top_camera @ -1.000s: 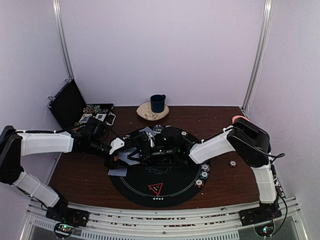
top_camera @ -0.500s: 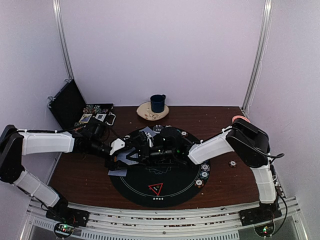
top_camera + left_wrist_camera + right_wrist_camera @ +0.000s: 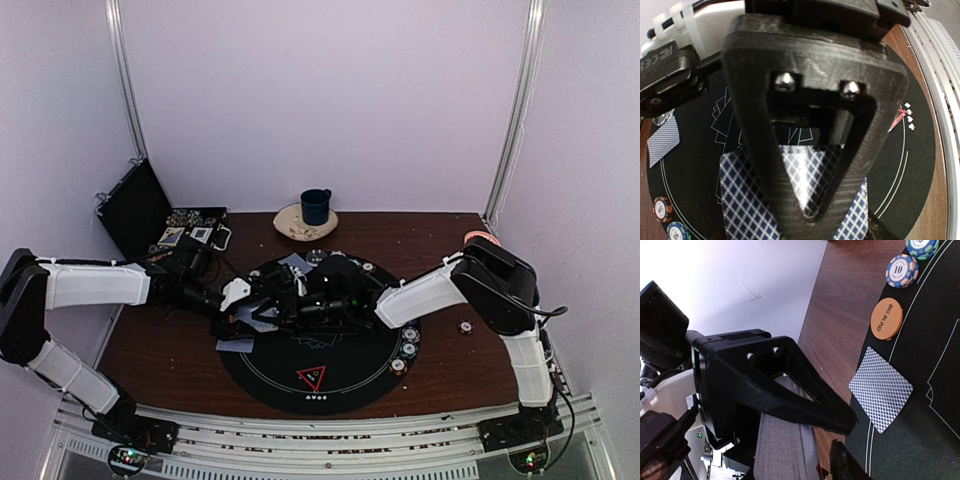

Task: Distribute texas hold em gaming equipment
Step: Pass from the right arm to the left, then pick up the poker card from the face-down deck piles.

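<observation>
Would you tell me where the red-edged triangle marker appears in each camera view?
Top external: the red-edged triangle marker lies on the near middle of the mat.
Left wrist: only its red tip shows, at middle right.
Right wrist: not in it.
Shared landmark: the black round mat.

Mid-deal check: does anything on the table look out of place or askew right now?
Two things. One chip lies alone on the table right of the mat, apart from the chips at the mat's rim. A card at the mat's left edge sits askew, one corner seemingly over the edge.
</observation>
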Controlling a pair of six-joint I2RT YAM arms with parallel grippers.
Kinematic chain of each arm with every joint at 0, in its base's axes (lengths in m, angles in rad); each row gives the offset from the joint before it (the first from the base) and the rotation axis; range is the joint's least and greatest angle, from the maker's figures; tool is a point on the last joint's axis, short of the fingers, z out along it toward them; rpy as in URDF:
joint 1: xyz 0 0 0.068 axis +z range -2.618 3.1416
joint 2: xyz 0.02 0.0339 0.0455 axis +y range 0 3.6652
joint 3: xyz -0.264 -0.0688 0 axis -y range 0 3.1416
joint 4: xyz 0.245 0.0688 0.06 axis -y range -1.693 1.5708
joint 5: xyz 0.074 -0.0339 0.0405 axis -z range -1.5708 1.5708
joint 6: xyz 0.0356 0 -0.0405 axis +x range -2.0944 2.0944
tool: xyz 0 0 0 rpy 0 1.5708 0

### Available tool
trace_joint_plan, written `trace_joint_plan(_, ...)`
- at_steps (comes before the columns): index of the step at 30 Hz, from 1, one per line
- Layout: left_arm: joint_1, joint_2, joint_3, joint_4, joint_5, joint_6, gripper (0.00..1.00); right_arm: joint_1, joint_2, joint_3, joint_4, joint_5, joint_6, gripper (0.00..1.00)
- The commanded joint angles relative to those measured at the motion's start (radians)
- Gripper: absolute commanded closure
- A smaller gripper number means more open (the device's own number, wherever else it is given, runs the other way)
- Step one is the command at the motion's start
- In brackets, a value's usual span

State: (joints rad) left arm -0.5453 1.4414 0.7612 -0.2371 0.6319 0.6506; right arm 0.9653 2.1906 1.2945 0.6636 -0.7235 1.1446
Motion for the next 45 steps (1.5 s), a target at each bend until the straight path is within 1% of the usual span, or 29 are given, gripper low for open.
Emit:
trace_joint_plan(1, -0.004, 0.008, 0.009, 0.009, 0.022, 0.021, 0.64, -0.004, -0.04, 0.047, -0.09, 0.046, -0.098, 0.59)
trace_joint_plan(2, -0.004, 0.007, 0.009, 0.01, 0.022, 0.022, 0.66, -0.004, -0.051, 0.054, -0.131, 0.065, -0.13, 0.57)
trace_joint_plan(5, -0.004, 0.004, 0.01, 0.006, 0.025, 0.021, 0.67, -0.006, -0.068, 0.07, -0.237, 0.119, -0.2, 0.55)
trace_joint_plan(8, -0.005, 0.003, 0.01, 0.005, 0.025, 0.021, 0.73, -0.007, -0.068, 0.081, -0.289, 0.153, -0.231, 0.58)
trace_joint_plan(11, -0.004, 0.003, 0.009, 0.002, 0.025, 0.021, 0.74, -0.008, -0.066, 0.081, -0.317, 0.171, -0.245, 0.62)
trace_joint_plan(18, -0.004, 0.001, 0.01, 0.0, 0.025, 0.02, 0.74, -0.012, -0.097, 0.072, -0.378, 0.216, -0.29, 0.64)
trace_joint_plan(26, -0.005, 0.005, 0.012, -0.002, 0.024, 0.02, 0.75, -0.021, -0.147, 0.034, -0.407, 0.229, -0.318, 0.72)
trace_joint_plan(28, -0.004, 0.007, 0.012, -0.002, 0.023, 0.018, 0.78, -0.021, -0.155, 0.026, -0.412, 0.217, -0.322, 0.73)
trace_joint_plan(38, -0.005, 0.011, 0.013, -0.002, 0.022, 0.016, 0.79, -0.022, -0.206, -0.027, -0.384, 0.2, -0.325, 0.86)
trace_joint_plan(43, -0.005, 0.016, 0.015, -0.003, 0.022, 0.016, 0.79, -0.027, -0.226, -0.049, -0.387, 0.21, -0.332, 0.87)
trace_joint_plan(45, -0.004, 0.018, 0.016, -0.005, 0.024, 0.015, 0.79, -0.03, -0.228, -0.053, -0.389, 0.215, -0.335, 0.83)
